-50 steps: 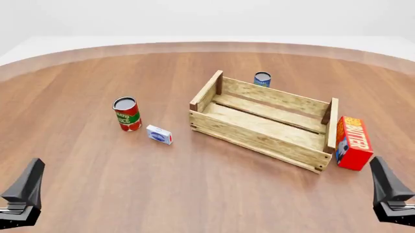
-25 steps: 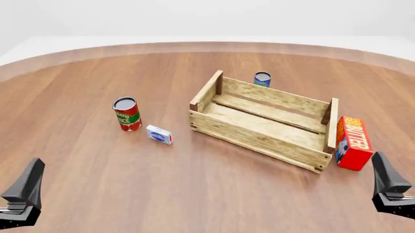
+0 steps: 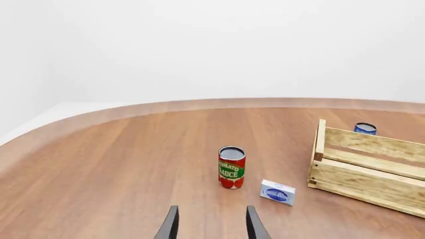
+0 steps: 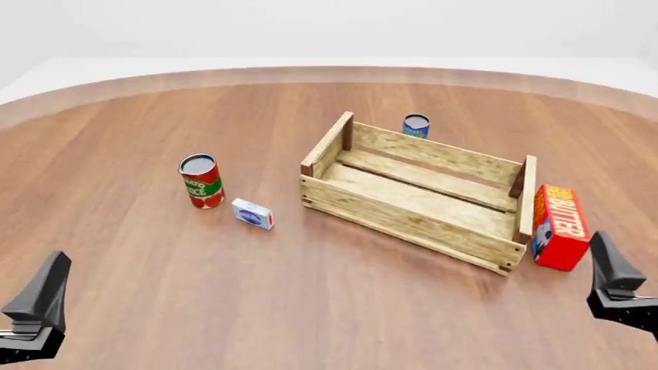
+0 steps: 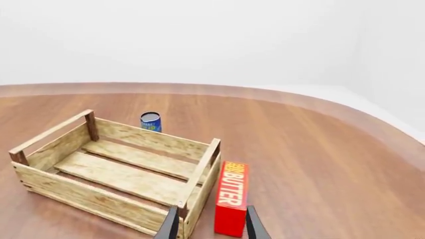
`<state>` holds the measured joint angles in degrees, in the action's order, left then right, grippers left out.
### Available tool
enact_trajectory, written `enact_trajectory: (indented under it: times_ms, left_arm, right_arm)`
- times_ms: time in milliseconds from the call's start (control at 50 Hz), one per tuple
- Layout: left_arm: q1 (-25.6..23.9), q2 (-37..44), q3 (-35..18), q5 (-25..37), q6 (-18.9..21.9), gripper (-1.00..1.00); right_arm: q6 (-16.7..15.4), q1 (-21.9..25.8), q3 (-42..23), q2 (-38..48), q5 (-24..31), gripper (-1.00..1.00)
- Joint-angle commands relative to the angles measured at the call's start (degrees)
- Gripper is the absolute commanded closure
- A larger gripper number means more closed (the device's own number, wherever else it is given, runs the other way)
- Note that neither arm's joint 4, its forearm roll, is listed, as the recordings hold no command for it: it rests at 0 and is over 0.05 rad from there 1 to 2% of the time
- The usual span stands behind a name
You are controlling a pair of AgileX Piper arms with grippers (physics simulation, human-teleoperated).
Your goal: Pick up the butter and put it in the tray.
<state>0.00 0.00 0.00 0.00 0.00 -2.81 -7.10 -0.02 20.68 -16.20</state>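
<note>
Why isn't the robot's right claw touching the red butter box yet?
Apart. In the front view the right gripper sits nearer the camera than the butter, with its tip overlapping the butter's right edge.

A broad wooden table (image 4: 308,308) fills the scene, its warm brown grain running away toward a curved far edge (a paler band rims it). Beyond that edge lies a flat white surround, then a plain white wall. Light is even and soft, with faint shadows on the table.
</note>
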Motion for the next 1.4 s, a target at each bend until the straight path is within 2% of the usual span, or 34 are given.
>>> enact_trajectory:
  times_ms: [20,380,820,1080,1400]
  left_arm:
    - [0.0,0.0,0.0,0.0,0.0,-1.0]
    - [0.0,0.0,0.0,0.0,0.0,-1.0]
    - [0.0,0.0,0.0,0.0,0.0,-1.0]
    - [0.0,0.0,0.0,0.0,0.0,-1.0]
    - [0.0,0.0,0.0,0.0,0.0,-1.0]
  right_arm:
    - [-0.51,-1.45,0.01,4.92,-4.31,-1.0]
    - [-1.12,-3.54,0.02,14.98,-13.27,-1.0]
    - [-1.21,-3.86,0.02,34.66,-31.01,-1.0]
    - [-0.9,-4.2,0.02,50.82,-45.36,-1.0]
    - [-0.41,-4.86,0.02,60.43,-53.24,-1.0]
